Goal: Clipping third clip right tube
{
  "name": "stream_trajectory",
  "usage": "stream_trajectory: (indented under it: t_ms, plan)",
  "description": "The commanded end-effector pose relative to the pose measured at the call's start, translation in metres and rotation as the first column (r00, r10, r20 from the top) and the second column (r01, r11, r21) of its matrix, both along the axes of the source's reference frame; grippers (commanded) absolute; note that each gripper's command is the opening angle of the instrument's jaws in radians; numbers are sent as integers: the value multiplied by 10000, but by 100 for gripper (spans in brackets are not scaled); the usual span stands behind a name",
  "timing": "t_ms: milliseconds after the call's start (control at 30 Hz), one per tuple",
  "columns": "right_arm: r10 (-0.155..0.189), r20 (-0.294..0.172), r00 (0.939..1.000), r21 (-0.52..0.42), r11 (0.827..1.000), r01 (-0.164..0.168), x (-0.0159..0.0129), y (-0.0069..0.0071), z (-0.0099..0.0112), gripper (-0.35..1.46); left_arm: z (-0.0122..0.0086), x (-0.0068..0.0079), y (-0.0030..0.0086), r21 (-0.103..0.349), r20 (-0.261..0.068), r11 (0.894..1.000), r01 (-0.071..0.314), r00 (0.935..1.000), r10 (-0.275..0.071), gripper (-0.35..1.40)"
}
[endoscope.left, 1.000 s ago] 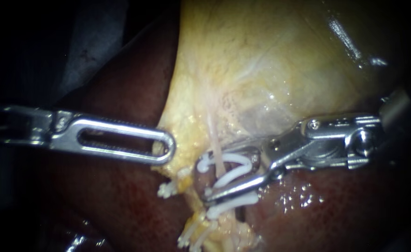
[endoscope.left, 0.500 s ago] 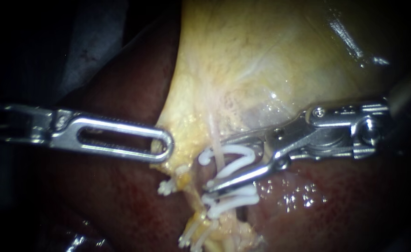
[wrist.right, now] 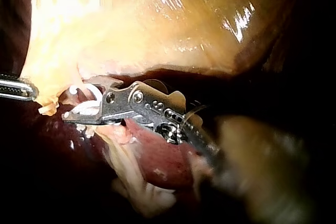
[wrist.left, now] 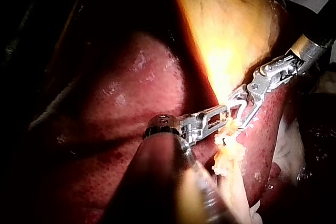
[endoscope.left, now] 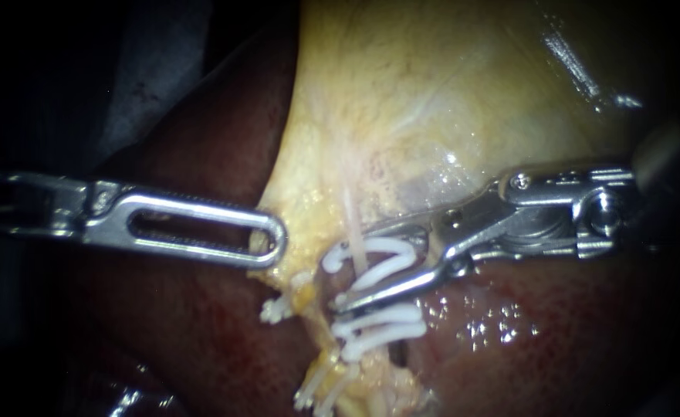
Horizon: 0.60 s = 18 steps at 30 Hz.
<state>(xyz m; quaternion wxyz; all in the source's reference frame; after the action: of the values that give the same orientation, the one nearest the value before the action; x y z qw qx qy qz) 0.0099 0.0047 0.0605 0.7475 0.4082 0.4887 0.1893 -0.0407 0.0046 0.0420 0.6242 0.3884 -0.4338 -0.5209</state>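
A pale thin tube (endoscope.left: 352,216) runs down from the yellow gallbladder (endoscope.left: 432,100). My right instrument (endoscope.left: 353,268) comes in from the right, its jaws open astride this tube and holding a white clip (endoscope.left: 386,266), which stays spread around the tube. Two closed white clips (endoscope.left: 382,324) sit on the tube just below the lower jaw. In the right wrist view the same clip (wrist.right: 86,95) shows at the tip of the right instrument (wrist.right: 71,109). My left instrument (endoscope.left: 276,241), with slotted jaws, is shut on the gallbladder's lower edge, holding it leftward.
Dark red liver (endoscope.left: 201,347) lies under and around both instruments. More white clips (endoscope.left: 278,309) sit on the fringe of tissue to the left, and another group (endoscope.left: 316,390) lower down. In the left wrist view both instruments' tips (wrist.left: 233,114) meet at the gallbladder's edge.
My right instrument has shifted a little up along the tube with its clip, uncovering a second closed clip below its lower jaw. The left instrument has kept still.
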Motion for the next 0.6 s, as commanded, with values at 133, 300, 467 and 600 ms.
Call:
stream_trajectory:
  t_ms: [133,300,467,600]
  plan:
    - [22,47,10000,105,9999,-23,0,1,1,29,0,0,0,1,-7,10000,6,10000,-6,-35]
    - [66,136,9999,324,9994,-71,-1,4,3,1,0,0,0,0,-8,10000,8,10000,-8,-35]
    - [223,507,9985,1176,9927,-282,-5,9,6,-35,1,1,0,-5,-12,10000,10,10000,-10,-35]
    - [229,529,9983,1239,9919,-293,-5,13,7,-35,1,1,0,-6,-13,10000,11,10000,-11,-35]
